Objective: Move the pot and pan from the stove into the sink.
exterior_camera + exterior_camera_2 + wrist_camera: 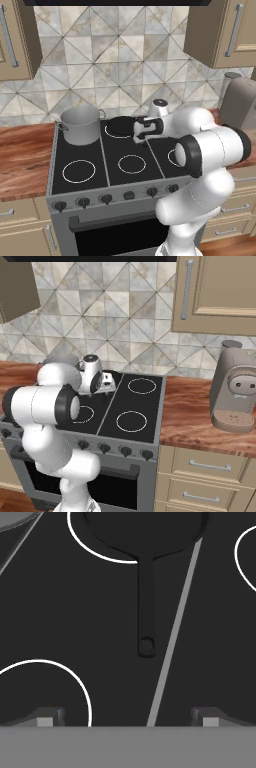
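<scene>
The gripper hangs over the middle of the stove, jaws spread wide with nothing between them, well short of the pan's handle. The pan sits on the back centre burner, its handle pointing toward the front edge. The pot stands on the back left burner, just beside the pan

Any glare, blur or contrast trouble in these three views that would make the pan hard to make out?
Left base view: even flat lighting, no glare; the black pan blends into the dark stove top, while the pot reads clearly. Right base view: soft but legible. Hand view: sharp, though the pan's handle shows only as faint dark-on-dark above the open tool.
</scene>
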Controlling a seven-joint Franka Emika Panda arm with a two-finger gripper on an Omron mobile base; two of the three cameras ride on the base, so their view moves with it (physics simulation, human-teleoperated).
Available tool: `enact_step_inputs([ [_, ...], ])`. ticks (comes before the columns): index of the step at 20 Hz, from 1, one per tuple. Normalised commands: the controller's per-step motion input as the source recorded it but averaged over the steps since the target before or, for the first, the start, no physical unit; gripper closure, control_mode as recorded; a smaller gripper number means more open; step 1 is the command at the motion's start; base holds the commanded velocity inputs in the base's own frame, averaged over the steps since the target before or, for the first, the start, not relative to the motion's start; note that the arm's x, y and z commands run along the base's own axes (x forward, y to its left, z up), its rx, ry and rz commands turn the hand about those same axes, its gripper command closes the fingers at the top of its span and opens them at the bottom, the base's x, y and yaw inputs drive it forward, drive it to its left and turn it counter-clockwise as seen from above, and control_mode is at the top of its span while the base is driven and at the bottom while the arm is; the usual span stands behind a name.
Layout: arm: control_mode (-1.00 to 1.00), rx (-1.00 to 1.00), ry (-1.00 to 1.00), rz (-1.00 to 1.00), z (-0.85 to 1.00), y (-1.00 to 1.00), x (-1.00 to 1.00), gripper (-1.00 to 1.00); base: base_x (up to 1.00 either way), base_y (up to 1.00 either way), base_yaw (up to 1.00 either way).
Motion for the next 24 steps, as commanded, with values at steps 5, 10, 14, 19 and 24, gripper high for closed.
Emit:
enact_step_inputs([
  [5, -1.0, 0.0, -0.02, 0.03, -0.36, 0.0, 0.25, -1.0, 0.0, 0.0, 0.0],
  [10, -1.0, 0.0, -0.05, 0.01, -0.27, 0.01, 0.47, -1.0, 0.0, 0.0, 0.0],
  [14, -1.0, 0.0, -0.01, 0.0, -0.22, 0.01, 0.62, -1.0, 0.0, 0.0, 0.0],
  [19, -1.0, 0.0, 0.0, 0.01, -0.05, 0.0, 0.08, -1.0, 0.0, 0.0, 0.0],
  [24, -1.0, -0.01, 0.0, 0.0, -0.06, 0.02, 0.25, -1.0, 0.0, 0.0, 0.0],
])
